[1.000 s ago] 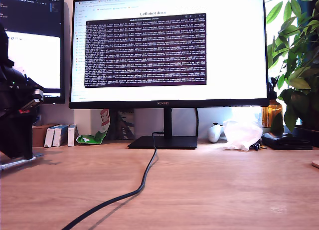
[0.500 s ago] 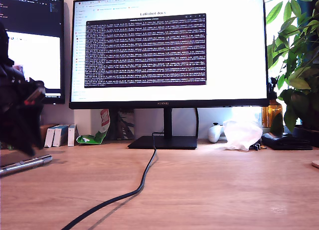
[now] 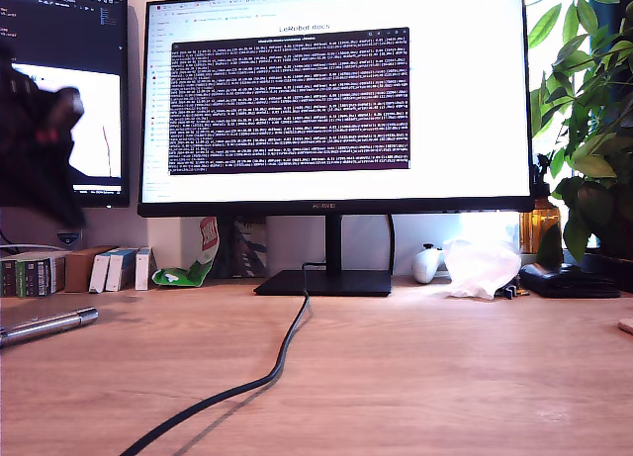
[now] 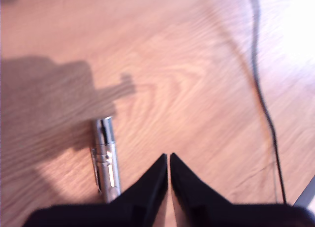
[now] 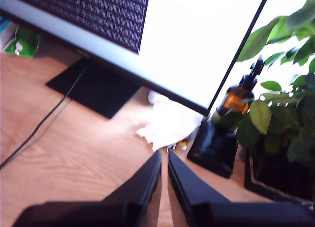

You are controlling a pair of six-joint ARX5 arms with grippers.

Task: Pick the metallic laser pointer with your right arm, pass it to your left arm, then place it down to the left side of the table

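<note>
The metallic laser pointer point(image 3: 45, 325) lies flat on the wooden table point(image 3: 415, 377) at the exterior view's left edge. It shows as a shiny ringed cylinder point(image 4: 107, 158) in the first wrist view. My first gripper point(image 4: 169, 156) hangs above the table with its jaws shut and empty; the pointer lies beside and below its tips, partly hidden by the fingers. My first arm point(image 3: 40, 149) is a dark blur, raised well above the pointer. My second gripper point(image 5: 164, 153) is shut with nothing in it and faces the monitor's foot and the plant; that arm is out of the exterior view.
A long black cable point(image 3: 287, 357) runs from the monitor stand point(image 3: 326, 281) toward the table's front. A crumpled white tissue point(image 3: 482, 266), a black case point(image 3: 569, 278), an amber bottle point(image 5: 235, 100) and a plant point(image 3: 593, 110) stand at the exterior view's right. Small boxes point(image 3: 119, 268) line the back left.
My first arm has risen from low over the pointer to high in front of the side monitor. The pointer stays behind on the table, now fully uncovered.
</note>
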